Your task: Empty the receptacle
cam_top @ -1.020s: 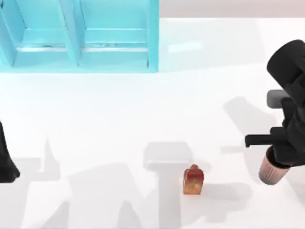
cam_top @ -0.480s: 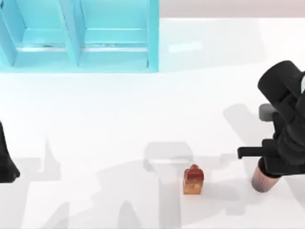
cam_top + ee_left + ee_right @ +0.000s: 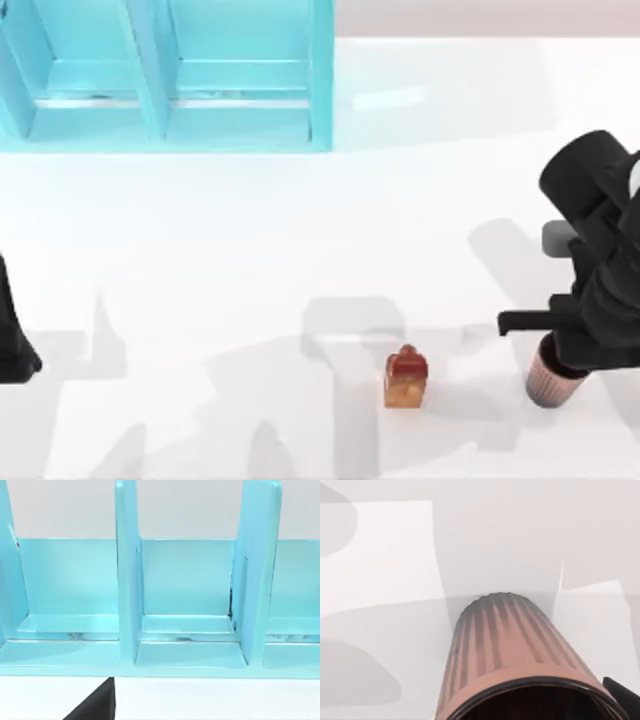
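The receptacle [image 3: 549,383] is a ribbed, pinkish-brown bin near the table's front right, its upper part hidden under my right arm. My right gripper [image 3: 570,352] is shut on its rim. In the right wrist view the receptacle [image 3: 505,645] points away toward the white table, with its dark rim close to the camera and one black finger [image 3: 626,696] beside it. A small red-topped tan object [image 3: 405,378] stands on the table to the left of the receptacle, apart from it. My left arm [image 3: 14,340] is parked at the left edge.
A light blue shelf unit [image 3: 170,75] with upright dividers stands at the back left, and the left wrist view looks into the shelf unit's compartments [image 3: 185,605]. White table [image 3: 250,260] stretches between the shelf and the small object.
My right arm has carried the receptacle a little to the left and toward the front edge, nearer the small object. In the last half second it barely moved. The left arm stayed still.
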{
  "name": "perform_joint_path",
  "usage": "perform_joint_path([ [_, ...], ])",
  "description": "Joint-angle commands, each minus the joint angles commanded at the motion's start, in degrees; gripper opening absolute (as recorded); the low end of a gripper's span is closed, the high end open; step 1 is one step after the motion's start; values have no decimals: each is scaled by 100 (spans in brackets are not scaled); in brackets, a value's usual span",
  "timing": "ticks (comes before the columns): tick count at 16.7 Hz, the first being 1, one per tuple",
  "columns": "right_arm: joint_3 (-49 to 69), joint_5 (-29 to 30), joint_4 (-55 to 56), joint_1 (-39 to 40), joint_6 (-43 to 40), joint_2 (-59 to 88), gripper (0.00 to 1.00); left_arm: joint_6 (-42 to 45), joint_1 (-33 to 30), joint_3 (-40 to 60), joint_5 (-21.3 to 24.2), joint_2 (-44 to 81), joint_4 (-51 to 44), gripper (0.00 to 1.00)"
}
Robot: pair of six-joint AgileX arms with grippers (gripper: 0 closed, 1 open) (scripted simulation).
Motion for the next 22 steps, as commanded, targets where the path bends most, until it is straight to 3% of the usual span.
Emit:
perform_joint_path([
  [9, 0, 0, 0, 0, 0, 0, 98, 0, 0, 0, 0, 0, 0, 100],
  [22, 383, 2, -418, 0, 6, -87, 100, 0, 0, 0, 0, 0, 0, 100],
])
